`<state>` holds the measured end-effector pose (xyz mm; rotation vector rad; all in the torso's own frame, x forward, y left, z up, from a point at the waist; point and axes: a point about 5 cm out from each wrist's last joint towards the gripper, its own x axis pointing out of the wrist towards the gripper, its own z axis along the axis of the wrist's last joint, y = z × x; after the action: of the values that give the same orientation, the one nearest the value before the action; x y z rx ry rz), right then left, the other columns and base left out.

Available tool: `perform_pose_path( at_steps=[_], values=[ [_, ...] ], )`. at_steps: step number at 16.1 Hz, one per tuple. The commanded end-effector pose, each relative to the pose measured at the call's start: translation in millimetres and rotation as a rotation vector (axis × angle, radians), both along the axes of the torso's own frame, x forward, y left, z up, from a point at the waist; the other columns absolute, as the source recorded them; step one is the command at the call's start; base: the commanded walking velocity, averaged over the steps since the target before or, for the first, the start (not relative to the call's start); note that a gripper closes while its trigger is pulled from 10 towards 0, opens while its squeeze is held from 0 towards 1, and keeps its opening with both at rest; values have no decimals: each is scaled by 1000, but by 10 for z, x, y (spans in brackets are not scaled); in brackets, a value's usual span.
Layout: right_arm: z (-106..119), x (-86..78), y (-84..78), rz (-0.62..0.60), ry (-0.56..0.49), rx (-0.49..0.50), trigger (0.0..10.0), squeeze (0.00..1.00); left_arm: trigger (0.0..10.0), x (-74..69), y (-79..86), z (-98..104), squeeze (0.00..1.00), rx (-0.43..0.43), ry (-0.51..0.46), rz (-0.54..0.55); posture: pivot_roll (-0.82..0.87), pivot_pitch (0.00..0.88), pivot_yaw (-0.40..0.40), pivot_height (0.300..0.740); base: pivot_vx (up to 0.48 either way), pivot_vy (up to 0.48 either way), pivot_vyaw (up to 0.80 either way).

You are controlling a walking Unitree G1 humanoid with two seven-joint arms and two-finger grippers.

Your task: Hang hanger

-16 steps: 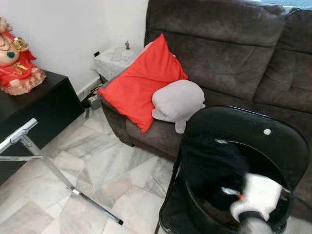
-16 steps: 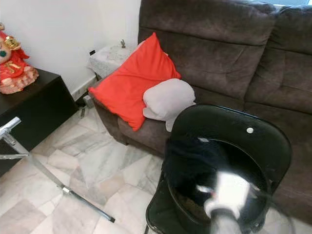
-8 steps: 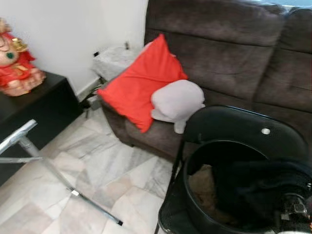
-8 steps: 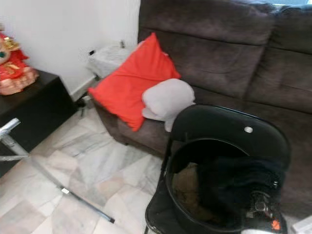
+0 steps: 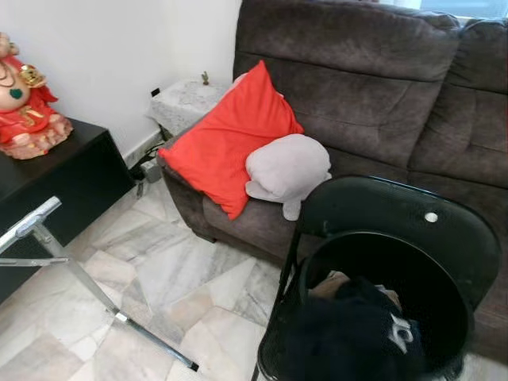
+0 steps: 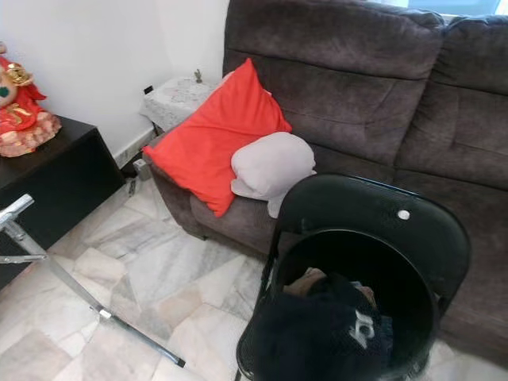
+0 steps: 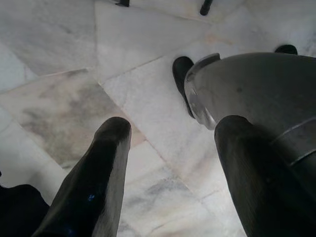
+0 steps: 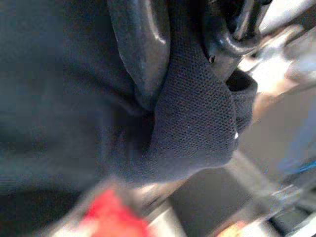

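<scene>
A black basket point(image 5: 444, 317) stands on a black folding chair point(image 5: 397, 210) in front of the sofa. A dark garment point(image 5: 349, 337) with a small white logo lies heaped at the basket's near side, over something tan. In the right wrist view my right gripper point(image 8: 190, 44) is shut on dark mesh fabric point(image 8: 192, 123), which bunches between the two black fingers point(image 8: 140, 49). The left wrist view has my left gripper point(image 7: 170, 133) open over the marble floor point(image 7: 64, 98), holding nothing, with a rounded silver part point(image 7: 247, 89) beside it.
A brown sofa point(image 5: 373, 87) carries a red cushion point(image 5: 234, 135) and a grey cushion point(image 5: 287, 167). On the left stands a black cabinet point(image 5: 55, 178) with a red figurine point(image 5: 28, 99). A metal rack's legs point(image 5: 79, 274) cross the marble floor point(image 5: 182, 270).
My right arm, with its white wrist over the basket a second ago, has dropped out of the eye views. The dark garment has shifted to the basket's near side, logo now showing.
</scene>
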<state>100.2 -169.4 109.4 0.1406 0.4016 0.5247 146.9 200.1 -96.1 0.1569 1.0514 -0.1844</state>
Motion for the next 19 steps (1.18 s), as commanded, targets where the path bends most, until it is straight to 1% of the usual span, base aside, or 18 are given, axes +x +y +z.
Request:
perform_pose_path(
  at_steps=[1,2,3,4,5,6,7,8,9,10,11,12,13,15,16,17,18,19],
  values=[
    [-20,66,-131,-78,-33,-101,0,0,10000,-56,56,-12,0,19,18,-6,-50,88,98,740,0,0,0],
    [-5,211,-224,-175,-83,-141,0,0,10000,-55,56,-12,0,19,18,-5,-50,88,101,740,0,0,0],
    [140,519,-363,-353,-216,-149,0,0,10000,-58,56,-13,0,20,18,-5,-45,87,102,740,0,0,0],
    [293,665,-353,-390,-312,-98,0,0,10000,-59,56,-14,0,20,18,-3,-43,86,102,740,0,0,0],
    [464,773,-305,-407,-400,3,0,0,10000,-60,57,-14,0,21,18,-2,-39,88,101,740,0,0,0],
    [592,836,-283,-427,-457,87,0,0,10000,-60,57,-14,0,22,17,0,-39,88,101,740,0,0,0],
    [833,957,-319,-509,-566,223,0,0,10000,-60,58,-14,0,22,15,2,-38,90,105,740,0,0,0],
    [942,1002,-376,-546,-613,297,0,0,10000,-60,56,-14,0,22,16,2,-38,90,106,740,0,0,0],
    [1130,1063,-495,-605,-690,420,0,0,10000,-60,55,-14,0,20,16,2,-39,91,105,740,0,0,0],
    [1204,1082,-548,-629,-720,465,0,0,10000,-60,54,-14,0,20,16,2,-39,91,105,740,0,0,0],
    [1354,1110,-676,-676,-779,552,0,0,10000,-61,52,-15,0,19,15,2,-39,91,105,740,0,0,0],
    [1451,1118,-752,-682,-822,617,0,0,10000,-61,51,-15,0,18,15,4,-40,90,102,740,0,0,0],
    [1493,1124,-783,-676,-842,639,0,0,10000,-61,51,-15,0,17,15,6,-40,90,102,740,0,0,0],
    [1536,1150,-783,-649,-856,636,0,0,10000,-60,51,-15,0,17,15,6,-37,90,104,740,0,0,0],
    [1674,1177,-750,-567,-894,700,0,0,10000,-60,54,-14,0,17,15,8,-39,90,107,740,0,0,0],
    [1762,1172,-714,-498,-918,753,0,0,10000,-59,55,-14,0,17,15,9,-40,89,108,740,0,0,0],
    [1881,1157,-618,-375,-946,764,0,0,10000,-60,55,-14,0,17,15,8,-38,88,108,740,0,0,0],
    [1944,1141,-550,-302,-962,753,0,0,10000,-59,56,-14,0,18,14,9,-36,86,107,740,0,0,0]
  ],
)
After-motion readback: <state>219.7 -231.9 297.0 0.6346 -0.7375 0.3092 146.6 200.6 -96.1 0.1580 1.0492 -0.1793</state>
